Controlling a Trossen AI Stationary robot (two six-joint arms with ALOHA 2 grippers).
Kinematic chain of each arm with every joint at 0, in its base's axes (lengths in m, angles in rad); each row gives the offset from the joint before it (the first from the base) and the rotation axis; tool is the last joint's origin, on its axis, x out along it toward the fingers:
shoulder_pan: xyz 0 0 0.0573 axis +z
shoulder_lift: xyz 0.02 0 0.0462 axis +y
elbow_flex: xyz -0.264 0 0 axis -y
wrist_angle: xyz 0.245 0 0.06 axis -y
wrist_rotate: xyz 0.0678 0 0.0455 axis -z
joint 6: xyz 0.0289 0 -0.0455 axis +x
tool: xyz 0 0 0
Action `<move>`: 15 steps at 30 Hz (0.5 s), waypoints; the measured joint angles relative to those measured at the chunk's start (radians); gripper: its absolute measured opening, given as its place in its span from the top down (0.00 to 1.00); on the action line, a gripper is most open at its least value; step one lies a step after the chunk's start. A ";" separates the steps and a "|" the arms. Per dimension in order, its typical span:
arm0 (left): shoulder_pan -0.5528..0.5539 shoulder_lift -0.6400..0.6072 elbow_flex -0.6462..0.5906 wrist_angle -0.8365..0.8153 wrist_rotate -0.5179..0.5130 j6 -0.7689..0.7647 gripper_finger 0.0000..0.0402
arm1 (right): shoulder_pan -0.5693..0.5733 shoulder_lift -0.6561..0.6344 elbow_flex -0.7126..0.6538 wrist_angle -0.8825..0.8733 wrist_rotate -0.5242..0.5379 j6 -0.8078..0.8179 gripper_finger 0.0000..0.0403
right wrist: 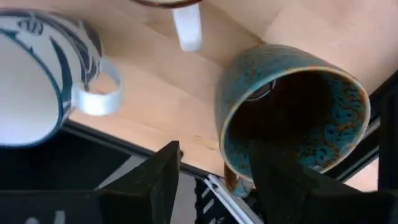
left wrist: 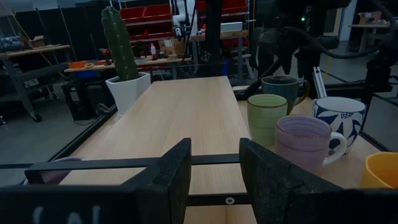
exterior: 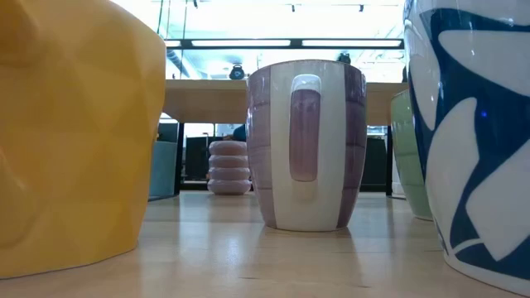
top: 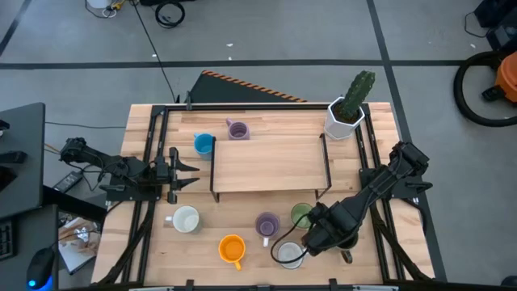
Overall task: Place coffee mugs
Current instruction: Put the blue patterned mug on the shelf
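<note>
The right gripper (top: 338, 246) hangs low over the table's (top: 266, 153) front right, fingers partly open, one finger inside the rim of the dark teal-brown mug (right wrist: 292, 115), gripping nothing; the white-and-blue mug (right wrist: 37, 81) stands just beside it; the left gripper (top: 187, 171) waits at the left edge, parted, empty.

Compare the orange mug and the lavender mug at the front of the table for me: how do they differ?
The orange mug is a plain, solid colour; the lavender mug has purple bands on a pale body. The orange mug sits nearer the front edge, the lavender mug further back beside the green mug. The orange mug's handle points toward the front edge, as does the lavender mug's. Both stand upright, ungripped.
</note>
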 joint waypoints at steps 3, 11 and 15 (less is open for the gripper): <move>0.000 0.000 0.000 0.001 0.000 0.000 0.65 | 0.002 0.005 -0.024 -0.003 -0.017 0.017 0.51; 0.000 0.000 0.000 0.003 0.000 0.008 0.65 | 0.005 0.007 -0.141 0.116 -0.086 0.031 0.52; 0.000 0.000 0.000 0.005 0.000 0.008 0.65 | 0.005 0.007 -0.183 0.169 -0.089 0.024 0.58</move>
